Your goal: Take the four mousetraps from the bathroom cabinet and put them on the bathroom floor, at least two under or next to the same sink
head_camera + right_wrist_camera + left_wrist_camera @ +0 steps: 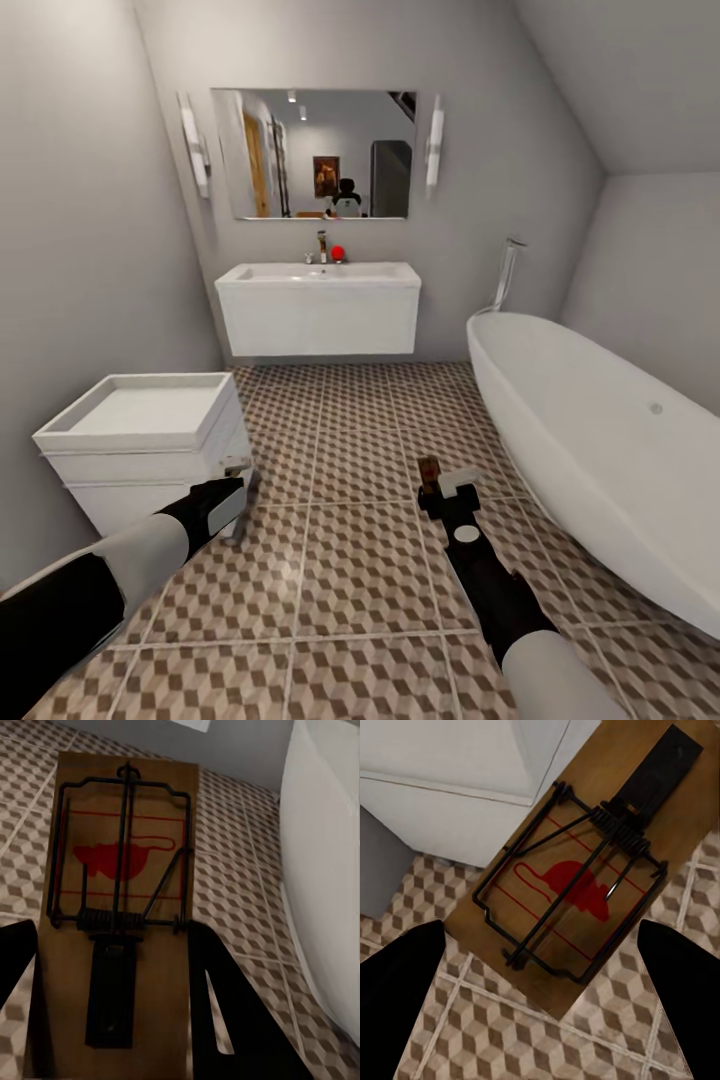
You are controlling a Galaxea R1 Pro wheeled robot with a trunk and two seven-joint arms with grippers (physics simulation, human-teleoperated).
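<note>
Two mousetraps carried into the bathroom, none set down yet.

Left claw [236, 478] clenched on a mousetrap [577, 870] beside the white drawer unit [140, 440]; right claw [440, 487] clenched on a second mousetrap [120, 907] over the patterned floor [350, 560] near the bathtub [600, 440]. Sink [318, 305] well ahead against the far wall, floor below it bare. By the look of it: both still to be placed by the sink, the other two still to be fetched.

Brown mousetraps [577, 870] bear red mouse prints; the bathroom floor [350, 560] shows brown-beige cubes, seemingly white-flecked.
</note>
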